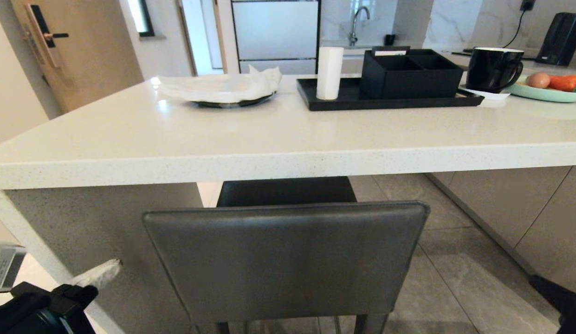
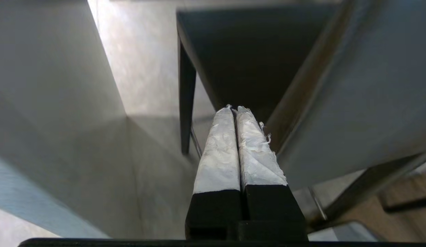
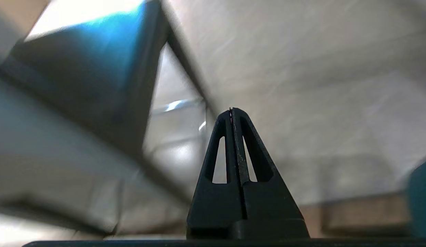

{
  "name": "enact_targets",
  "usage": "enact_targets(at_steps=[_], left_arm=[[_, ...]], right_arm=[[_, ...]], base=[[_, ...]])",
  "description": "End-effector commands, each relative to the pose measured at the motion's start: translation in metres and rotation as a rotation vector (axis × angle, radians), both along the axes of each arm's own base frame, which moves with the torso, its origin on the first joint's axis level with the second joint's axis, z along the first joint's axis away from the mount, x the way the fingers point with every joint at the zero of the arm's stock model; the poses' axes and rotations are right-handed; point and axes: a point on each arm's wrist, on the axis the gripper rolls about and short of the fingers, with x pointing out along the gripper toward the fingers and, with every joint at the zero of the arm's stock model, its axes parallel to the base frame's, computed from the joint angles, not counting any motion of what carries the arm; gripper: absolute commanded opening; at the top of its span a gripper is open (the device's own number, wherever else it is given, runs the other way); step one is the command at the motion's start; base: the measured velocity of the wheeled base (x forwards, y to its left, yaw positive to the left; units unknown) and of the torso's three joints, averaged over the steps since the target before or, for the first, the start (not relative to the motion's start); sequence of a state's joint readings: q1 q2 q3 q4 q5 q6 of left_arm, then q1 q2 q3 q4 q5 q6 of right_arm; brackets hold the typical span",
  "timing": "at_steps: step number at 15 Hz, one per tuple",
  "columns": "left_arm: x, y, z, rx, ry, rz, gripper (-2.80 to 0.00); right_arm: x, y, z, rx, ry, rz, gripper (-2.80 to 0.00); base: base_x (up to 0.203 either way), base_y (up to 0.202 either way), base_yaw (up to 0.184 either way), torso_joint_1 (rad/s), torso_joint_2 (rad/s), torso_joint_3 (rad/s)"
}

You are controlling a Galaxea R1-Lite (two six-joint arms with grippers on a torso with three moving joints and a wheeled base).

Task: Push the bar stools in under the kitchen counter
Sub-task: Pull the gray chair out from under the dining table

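Two hands are showing at the near edge of your head view: the left hand (image 1: 112, 268), tape-wrapped fingers pressed together and holding nothing, is sitting low at the left, just beside the grey stool's backrest but apart from it; the right hand (image 3: 231, 110), also pressed together and empty, is barely entering at the lower right. Directly ahead, you are facing the dark grey bar stool (image 1: 288, 260), its square backrest toward you and its seat (image 1: 286, 191) already reaching partly under the thick white counter (image 1: 269, 162). You should be treating this stool as fairly heavy and rigid: padded leather over a stiff frame, straight legs likely dragging on the tiled floor (image 1: 459, 278). The leather is probably giving slightly and may be slick, so you would be wiser pushing flat against the backrest, low and centred, or with both hands spread across it, to avoid tipping or twisting it. Farther off, a tray (image 1: 390, 99), mug (image 1: 494, 68) and plates are resting on the counter. Of the teal stool, only a blurred teal patch may be showing in the right wrist view.
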State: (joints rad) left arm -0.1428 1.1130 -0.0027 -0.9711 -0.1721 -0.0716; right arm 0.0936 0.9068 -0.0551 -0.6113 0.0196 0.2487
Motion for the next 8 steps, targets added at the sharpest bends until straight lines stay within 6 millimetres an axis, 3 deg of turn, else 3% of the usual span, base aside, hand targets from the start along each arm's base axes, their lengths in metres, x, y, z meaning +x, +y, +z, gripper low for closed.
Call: enact_targets(at_steps=[1, 3, 4, 5, 8], left_arm=[[0.018, -0.002, -0.005, 0.002, 0.060, 0.005, -2.80], [0.027, -0.001, -0.005, -0.020, 0.063, 0.023, -2.80], [0.028, -0.001, -0.008, -0.019, 0.085, 0.024, -2.80], [0.027, -0.001, -0.014, -0.017, 0.106, 0.022, 0.00], [0.039, 0.000, -0.017, -0.026, 0.055, 0.041, 0.00]], right_arm=[[-0.007, 0.000, -0.006, 0.005, 0.014, 0.018, -2.80], [-0.008, -0.002, -0.009, -0.023, 0.057, -0.066, -2.80], [-0.008, -0.003, -0.011, -0.042, 0.072, -0.102, 0.00], [-0.010, -0.003, -0.013, -0.057, 0.078, -0.096, 0.00], [-0.002, -0.003, -0.004, -0.053, 0.062, -0.101, 0.00]], base=[[0.000, 0.000, 0.000, 0.000, 0.00, 0.000], [0.000, 0.000, 0.000, 0.000, 0.00, 0.000], [0.000, 0.000, 0.000, 0.000, 0.00, 0.000], [0.000, 0.000, 0.000, 0.000, 0.00, 0.000], [0.000, 0.000, 0.000, 0.000, 0.00, 0.000]])
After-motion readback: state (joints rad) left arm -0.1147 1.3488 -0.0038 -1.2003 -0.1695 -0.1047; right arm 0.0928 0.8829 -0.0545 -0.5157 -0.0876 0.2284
